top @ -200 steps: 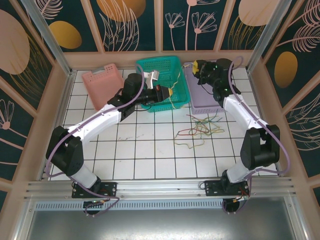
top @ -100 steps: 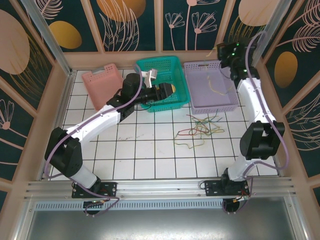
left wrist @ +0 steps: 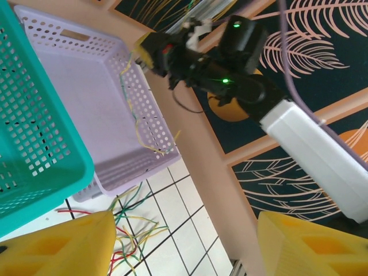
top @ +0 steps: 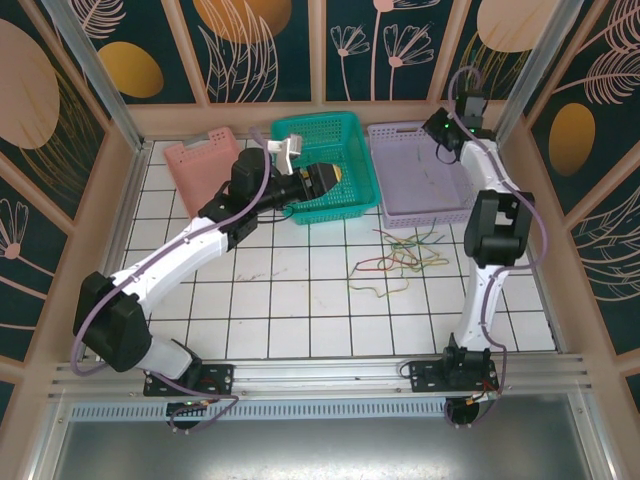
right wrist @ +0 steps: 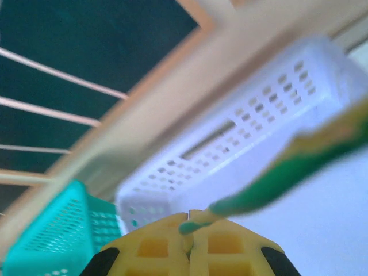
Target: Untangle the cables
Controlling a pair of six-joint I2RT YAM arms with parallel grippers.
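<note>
One green cable (right wrist: 270, 184), clamped in right end effector (right wrist: 188, 218), left end effector (left wrist: 184, 221) apart

Light falls bright and even from above on the white tiled table (top: 300, 300), leaving only faint, soft shadows beneath the arms and no harsh glare. The left wrist picture is crisp on the far wall, while the left arm's yellow fingers (left wrist: 63, 244) at its near edge are soft. The right wrist picture is badly smeared: the lilac basket (right wrist: 253, 144), the green cable (right wrist: 276, 178) and the right arm's yellow fingers (right wrist: 155, 250) are all blurred.
</note>
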